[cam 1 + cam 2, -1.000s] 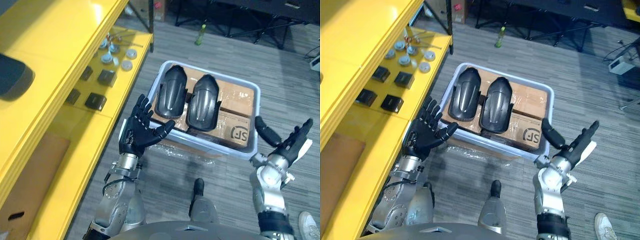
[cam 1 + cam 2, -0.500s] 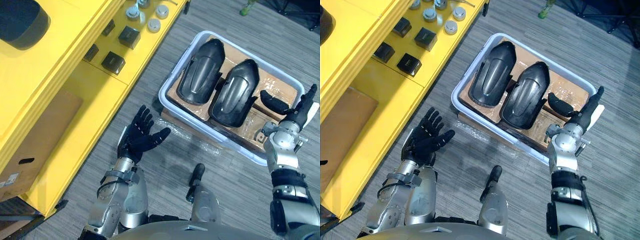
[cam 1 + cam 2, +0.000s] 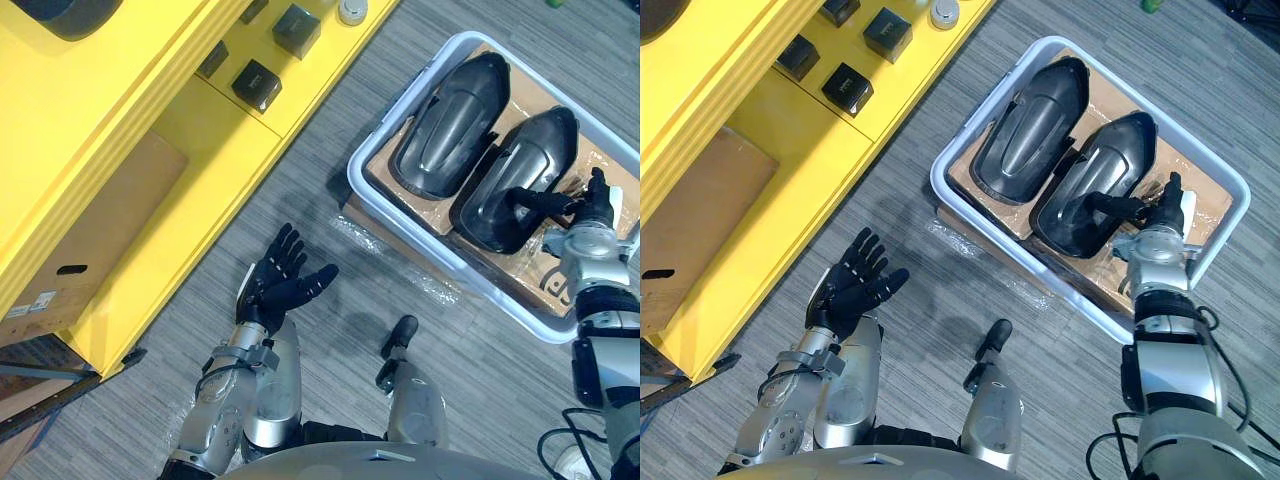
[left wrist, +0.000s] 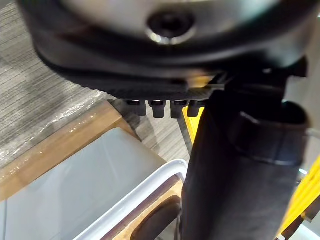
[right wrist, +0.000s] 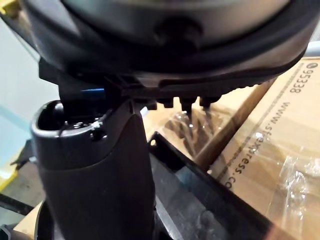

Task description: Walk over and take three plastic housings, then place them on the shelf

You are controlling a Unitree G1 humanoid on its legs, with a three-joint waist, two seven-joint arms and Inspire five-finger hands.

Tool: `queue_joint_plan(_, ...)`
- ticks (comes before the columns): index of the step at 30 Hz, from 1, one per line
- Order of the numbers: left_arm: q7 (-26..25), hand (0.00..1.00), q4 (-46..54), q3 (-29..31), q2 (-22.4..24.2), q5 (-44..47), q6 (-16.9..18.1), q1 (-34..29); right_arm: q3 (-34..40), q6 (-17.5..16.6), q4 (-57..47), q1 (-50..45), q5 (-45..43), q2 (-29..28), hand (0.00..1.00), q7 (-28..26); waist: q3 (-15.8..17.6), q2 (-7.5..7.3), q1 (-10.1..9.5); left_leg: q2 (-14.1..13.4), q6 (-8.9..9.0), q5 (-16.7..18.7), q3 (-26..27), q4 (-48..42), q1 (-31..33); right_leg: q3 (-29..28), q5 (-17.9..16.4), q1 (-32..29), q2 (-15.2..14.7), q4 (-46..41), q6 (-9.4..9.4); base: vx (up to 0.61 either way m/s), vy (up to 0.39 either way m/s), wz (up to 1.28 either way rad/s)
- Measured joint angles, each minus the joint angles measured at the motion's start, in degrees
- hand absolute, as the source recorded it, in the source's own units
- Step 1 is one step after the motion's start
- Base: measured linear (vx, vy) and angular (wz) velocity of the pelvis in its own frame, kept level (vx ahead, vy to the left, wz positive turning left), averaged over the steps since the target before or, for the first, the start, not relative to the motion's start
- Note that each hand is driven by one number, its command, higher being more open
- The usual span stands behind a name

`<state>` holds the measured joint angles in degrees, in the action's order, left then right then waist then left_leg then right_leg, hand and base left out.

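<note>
Black housings [image 3: 455, 125] (2) in bin [image 3: 450, 262]; right hand [image 3: 592, 208] seemingly touching 1.

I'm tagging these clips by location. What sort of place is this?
Probably a workshop or parts storeroom: a yellow shelf carries small black blocks, and a pale bin holds two black plastic housings.

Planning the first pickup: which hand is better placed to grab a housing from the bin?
Right. The right hand hovers open over the bin at the nearer housing; the left hand is above the floor, away from it.
</note>
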<state>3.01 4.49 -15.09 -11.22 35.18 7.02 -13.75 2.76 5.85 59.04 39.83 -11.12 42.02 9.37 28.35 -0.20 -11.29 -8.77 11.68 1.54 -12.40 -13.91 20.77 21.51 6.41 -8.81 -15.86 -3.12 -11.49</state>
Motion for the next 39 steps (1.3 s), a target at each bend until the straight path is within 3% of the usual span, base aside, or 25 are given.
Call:
queue_joint_plan(4,0.1,1.0,0.0,0.3,-0.6,-0.2,-0.1,0.0,0.0,2.0,3.1,1.6,4.1,1.6,0.0,-3.8,0.5,-1.0,0.02,-0.5,0.22,-1.3,-0.2,2.1,-1.4,0.2,-0.4,0.2,0.2,-0.9,0.62,-0.04,-0.016,0.03)
queue_joint_plan(9,0.2,1.0,0.1,0.2,-0.9,0.9,-0.8,-0.1,0.0,7.1,5.6,1.8,4.1,0.8,0.0,-5.1,0.5,-1.2,-1.03,-1.7,0.63,-3.6,-0.2,6.4,-4.2,0.4,-0.8,1.2,1.0,-0.9,1.16,-0.03,-0.039,0.0)
queue_joint_plan(19,-0.2,1.0,6.7,1.8,-0.9,3.5,-0.8,-1.0,5.7,13.1,4.0,2.1,7.9,-1.7,0.0,5.0,0.4,-1.33,-1.16,-2.4,0.24,-6.5,2.1,13.2,-10.9,-0.8,-1.0,3.7,0.9,-0.8,1.17,0.0,-0.021,-0.06)
queue_joint_plan(23,-0.1,1.0,7.6,4.7,-0.9,3.5,-0.7,-2.0,10.1,15.4,4.0,0.0,7.9,-1.7,0.0,9.7,0.0,-1.36,-0.29,-2.4,0.03,-7.0,3.2,14.9,-13.4,-1.4,-1.3,4.9,0.7,-0.7,0.72,0.0,-0.014,-0.07)
queue_joint_plan(26,-0.1,1.0,7.6,5.4,-0.9,3.6,-1.1,-3.4,11.9,16.3,4.0,-3.6,7.8,-1.7,0.0,11.6,-3.4,-1.5,0.5,-2.3,0.0,-7.0,3.5,15.7,-13.6,-1.3,-1.4,5.0,0.5,-0.3,0.53,0.03,-0.01,-0.02)
queue_joint_plan(30,0.7,1.0,7.6,6.1,0.1,3.7,-1.5,-4.8,12.3,16.0,-5.3,-10.5,7.9,-1.7,0.0,14.0,-8.9,-1.22,1.86,-2.3,-0.08,-7.0,4.9,16.5,-15.5,-1.5,-1.3,6.5,0.5,1.3,0.25,0.04,-0.013,-0.07)
queue_joint_plan(33,2.1,1.0,7.7,6.1,0.4,3.3,-2.3,-4.6,12.4,14.0,-14.3,-13.5,9.2,-2.2,0.0,16.3,-10.9,-0.68,2.78,-2.4,-0.14,-7.0,5.8,17.3,-17.2,-1.8,-1.1,7.9,0.7,2.2,0.06,0.01,-0.016,-0.09)
queue_joint_plan(35,3.0,1.0,10.0,6.5,1.4,2.0,-2.8,-5.3,12.4,10.5,-25.9,-17.2,13.4,-4.5,0.0,18.3,-13.4,-0.5,3.83,-2.4,-0.23,-6.7,6.5,17.3,-17.8,-2.1,-1.1,8.1,0.7,2.3,0.04,0.01,-0.008,-0.12)
queue_joint_plan(39,3.6,1.0,11.8,6.4,1.9,0.1,-5.4,-3.7,10.8,5.8,-37.6,-19.5,21.7,-8.6,0.0,18.9,-15.6,-0.37,4.44,-2.5,-0.16,-6.3,8.2,17.6,-19.9,-3.2,-1.1,9.0,0.7,2.5,0.04,0.0,-0.003,-0.17)
